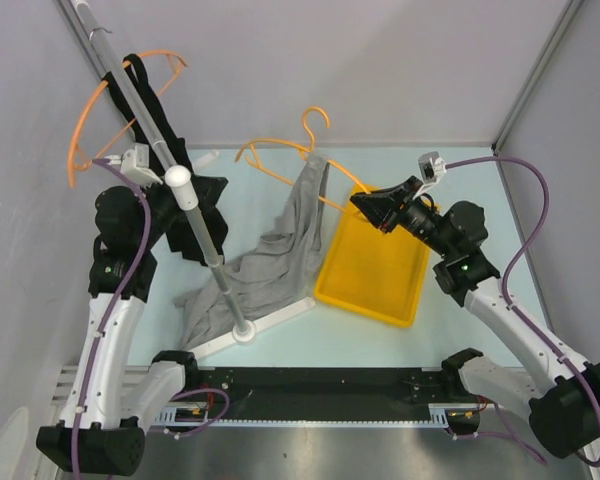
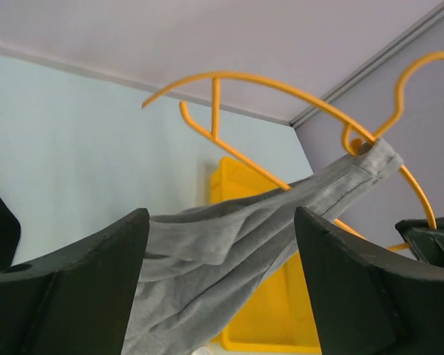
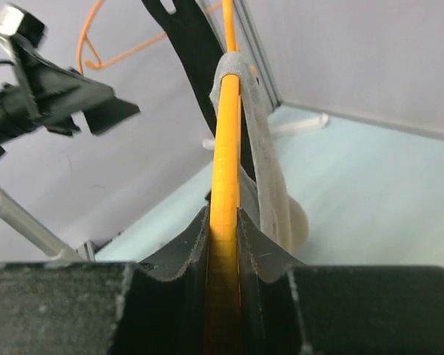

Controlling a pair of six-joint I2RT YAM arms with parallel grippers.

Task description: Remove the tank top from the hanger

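An orange hanger (image 1: pixel 280 146) is held up over the table's middle. A grey tank top (image 1: pixel 280 255) hangs from it by one strap and drapes down onto the table. My right gripper (image 1: pixel 365 205) is shut on the hanger's arm; in the right wrist view the orange wire (image 3: pixel 223 185) runs between the closed jaws (image 3: pixel 223 222), with the strap (image 3: pixel 263 140) looped over it further along. My left gripper (image 1: pixel 205 205) is open at the tank top's left side. In the left wrist view the grey cloth (image 2: pixel 222 259) lies between and beyond the spread jaws (image 2: pixel 220 222), not gripped.
A yellow tray (image 1: pixel 375 265) sits at centre right, under the right gripper. A clothes rack pole (image 1: pixel 160 150) on a white base (image 1: pixel 245 332) leans at the left and carries a second orange hanger (image 1: pixel 90 110) with a black garment (image 1: pixel 145 85).
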